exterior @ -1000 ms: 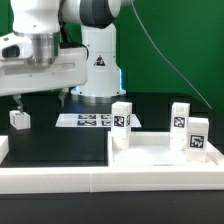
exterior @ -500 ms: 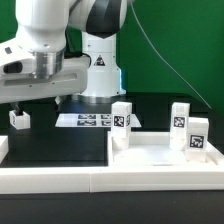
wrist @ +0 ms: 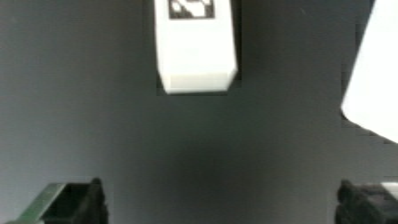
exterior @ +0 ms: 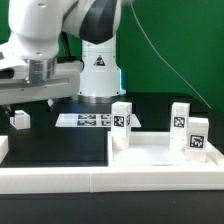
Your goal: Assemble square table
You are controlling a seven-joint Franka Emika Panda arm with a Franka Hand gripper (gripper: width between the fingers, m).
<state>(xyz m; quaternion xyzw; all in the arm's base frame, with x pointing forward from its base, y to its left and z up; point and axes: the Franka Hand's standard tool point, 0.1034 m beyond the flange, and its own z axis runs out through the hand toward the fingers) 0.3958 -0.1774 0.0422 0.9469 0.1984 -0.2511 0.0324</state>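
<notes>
Arm motion: over the last second the arm is swinging toward the exterior view's left, and the wrist is now sitting lower over the desk (exterior: pixel 60 140) than it was.

Gripper: the gripper (wrist: pixel 222 205) is showing two dark fingertips (wrist: pixel 71 203) well apart in the wrist view, with only bare desk between them; it is holding nothing.

Lone leg: one leg (exterior: pixel 20 119) is lying by itself on the desk at the exterior view's left, unmoved through the last second. The wrist is now hanging almost over it, though not touching it.

Wrist view: a white tagged block (wrist: pixel 194 45) is lying ahead of the open fingers, apart from them. It is probably that same lone leg, but the picture is blurred and I am not sure.

Table top: the square top (exterior: pixel 165 152) is lying in the foreground at the exterior view's right, where it was before.

Other legs: three legs are standing on the top, one at its far-left corner (exterior: pixel 121 116) and two at its right (exterior: pixel 181 114) (exterior: pixel 197 133). None is moving.

Marker board: the marker board (exterior: pixel 85 120) is lying flat behind the top, near the robot's base.

Meaning for the task: the arm seems to be lining up on the lone leg for a pick. Three legs look attached already, so assembly is likely at a late stage.
</notes>
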